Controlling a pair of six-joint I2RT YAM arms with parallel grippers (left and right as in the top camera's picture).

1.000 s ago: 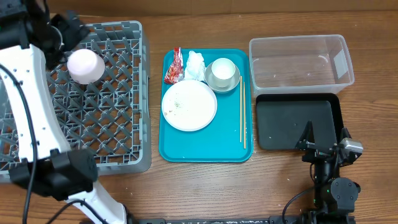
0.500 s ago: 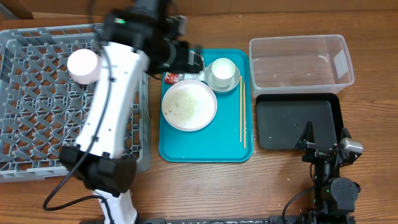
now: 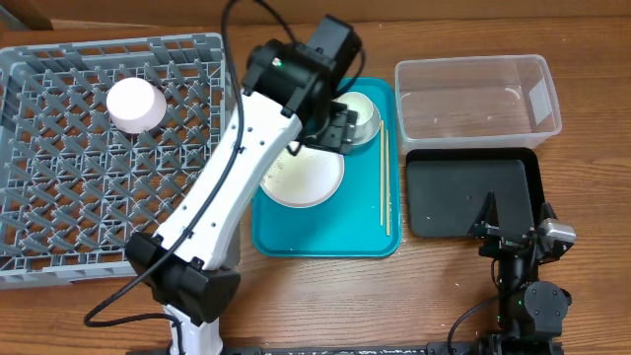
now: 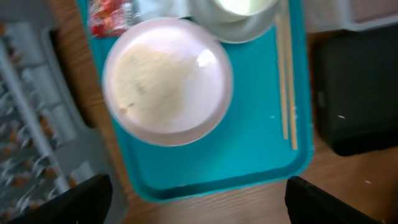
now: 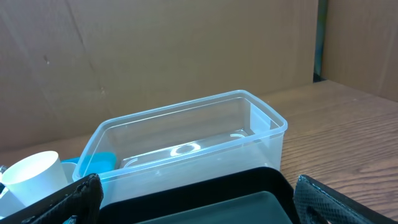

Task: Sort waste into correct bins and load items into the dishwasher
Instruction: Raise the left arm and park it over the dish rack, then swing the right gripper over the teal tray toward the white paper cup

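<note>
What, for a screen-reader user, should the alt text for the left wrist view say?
A white plate dusted with rice grains sits on a teal tray; chopsticks lie to its right, a red wrapper at top left.

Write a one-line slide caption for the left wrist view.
Open left gripper over the teal tray: large plate flecked with rice grains, chopsticks alongside, red wrapper at the frame's top edge.

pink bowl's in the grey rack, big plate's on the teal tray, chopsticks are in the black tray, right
Not quite. The overhead view shows the chopsticks on the teal tray, along its right side, not in the black tray. The pink bowl is in the grey rack and the big plate is on the teal tray.
</note>
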